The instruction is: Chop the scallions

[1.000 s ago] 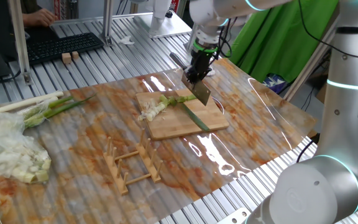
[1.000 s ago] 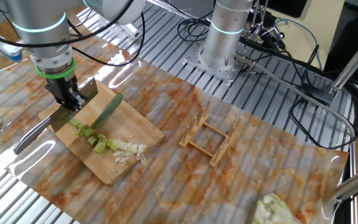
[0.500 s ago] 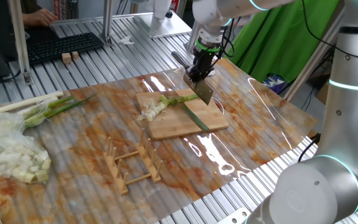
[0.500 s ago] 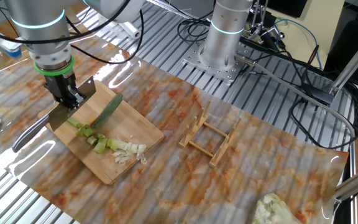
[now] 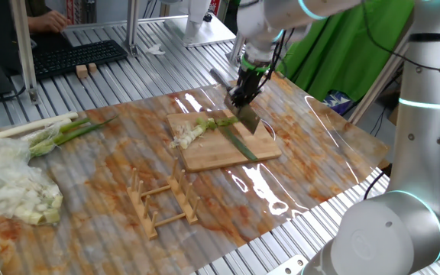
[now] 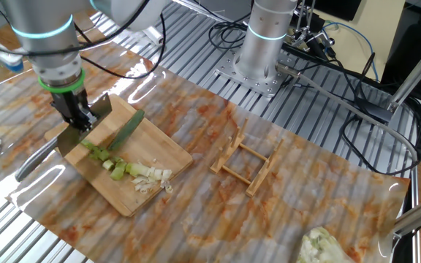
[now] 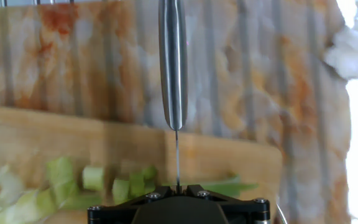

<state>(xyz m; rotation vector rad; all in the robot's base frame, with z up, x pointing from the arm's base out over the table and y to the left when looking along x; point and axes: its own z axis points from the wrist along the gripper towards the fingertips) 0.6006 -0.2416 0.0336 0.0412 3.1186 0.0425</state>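
1. The gripper (image 6: 79,117) is clamped tight on a cleaver (image 6: 86,124), pointing straight down over the cutting board (image 6: 141,186).
2. The blade edge is above the scallions (image 5: 228,126) lying across the board.
3. Chopped bits (image 6: 148,177) lie piled just beside the blade.
4. A wooden rack (image 5: 163,200) stands near the board.

The knife (image 7: 173,62) blade shows edge-on, its handle cut off above.
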